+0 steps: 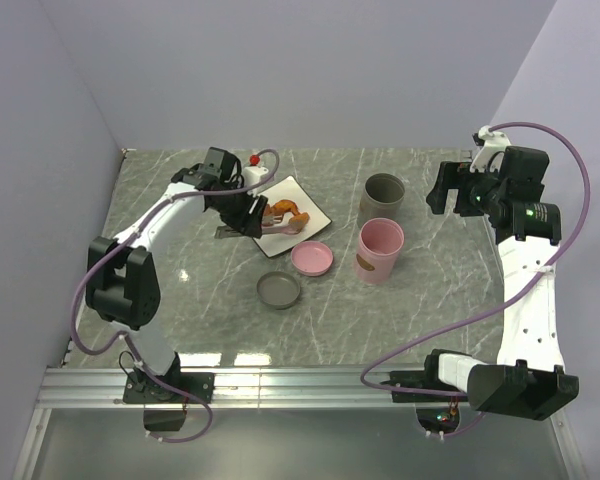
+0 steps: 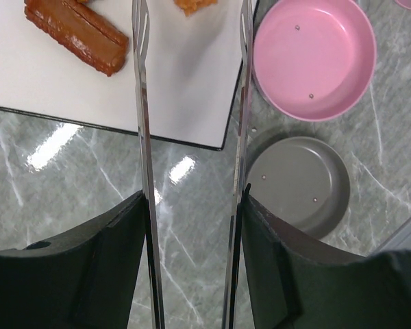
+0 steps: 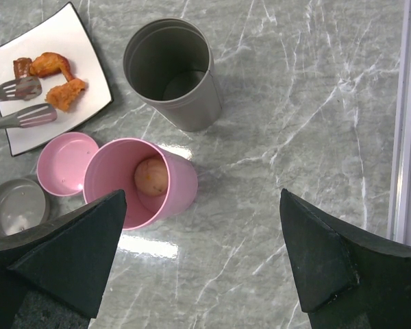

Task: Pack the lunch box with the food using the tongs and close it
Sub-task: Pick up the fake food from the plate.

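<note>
Desk (image 1: 430,290), grey marble pattern; contents placed relative to the white square plate (image 1: 298,190).

1. Plate: holds a brown sausage (image 2: 75,34), a curved orange-brown piece (image 3: 51,64) and a small nugget (image 3: 67,94), all close together on one side.
2. Tongs (image 2: 141,123): thin, silvery; pinched between the fingers of the left tool (image 2: 193,195), one arm against each finger; the two arms stand apart; their tips reach over the plate, with bare plate between them; one tip lies just beside the sausage.
3. Pink lid (image 2: 315,58): on the desk, hollow side up, just beside the plate's near corner.
4. Grey lid (image 2: 298,185): hollow side up, just beyond the pink lid from the plate.
5. Grey cup (image 3: 171,72): upright, to the right of the plate.
6. Pink cup (image 3: 140,181): upright, right of the plate and nearer than the grey cup; a pale beige ball (image 3: 151,176) sits inside.
7. Right tool (image 3: 202,199): spread wide, holding nothing; well to the right of the plate.
</note>
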Controlling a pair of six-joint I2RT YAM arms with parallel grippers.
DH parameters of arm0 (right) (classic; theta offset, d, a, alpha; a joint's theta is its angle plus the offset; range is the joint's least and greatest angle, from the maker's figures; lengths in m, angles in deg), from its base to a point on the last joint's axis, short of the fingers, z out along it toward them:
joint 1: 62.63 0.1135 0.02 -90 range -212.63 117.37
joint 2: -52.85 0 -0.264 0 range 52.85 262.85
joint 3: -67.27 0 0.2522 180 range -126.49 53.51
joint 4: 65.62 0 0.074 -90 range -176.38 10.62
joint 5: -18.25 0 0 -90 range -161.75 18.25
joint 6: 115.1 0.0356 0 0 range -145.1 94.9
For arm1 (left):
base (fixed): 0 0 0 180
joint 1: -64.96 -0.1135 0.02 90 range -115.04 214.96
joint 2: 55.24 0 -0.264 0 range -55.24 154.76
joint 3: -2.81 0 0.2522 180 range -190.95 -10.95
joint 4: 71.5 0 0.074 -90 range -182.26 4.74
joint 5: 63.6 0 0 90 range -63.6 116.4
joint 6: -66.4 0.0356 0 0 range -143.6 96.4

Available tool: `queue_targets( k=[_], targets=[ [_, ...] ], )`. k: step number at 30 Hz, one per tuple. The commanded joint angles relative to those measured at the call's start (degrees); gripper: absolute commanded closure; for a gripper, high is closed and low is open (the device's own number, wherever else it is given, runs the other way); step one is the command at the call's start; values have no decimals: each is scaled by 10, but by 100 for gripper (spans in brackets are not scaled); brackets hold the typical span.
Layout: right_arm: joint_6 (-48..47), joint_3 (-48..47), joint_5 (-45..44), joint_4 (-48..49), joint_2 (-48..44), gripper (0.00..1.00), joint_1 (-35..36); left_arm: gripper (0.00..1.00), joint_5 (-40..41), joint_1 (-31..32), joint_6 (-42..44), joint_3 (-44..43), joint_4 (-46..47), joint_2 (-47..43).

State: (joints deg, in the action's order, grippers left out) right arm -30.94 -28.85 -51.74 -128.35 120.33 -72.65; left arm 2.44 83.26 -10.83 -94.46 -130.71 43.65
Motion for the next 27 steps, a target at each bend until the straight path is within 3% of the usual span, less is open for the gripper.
queue_targets(
  k=[1,27],
  targets=[
    [-5,1,-1,7,-1,0,-3,40,15,5,3,-34,26,15],
    [-10,2,-4,7,0,0,-4,47,51,45,9,-83,29,66]
  ],
)
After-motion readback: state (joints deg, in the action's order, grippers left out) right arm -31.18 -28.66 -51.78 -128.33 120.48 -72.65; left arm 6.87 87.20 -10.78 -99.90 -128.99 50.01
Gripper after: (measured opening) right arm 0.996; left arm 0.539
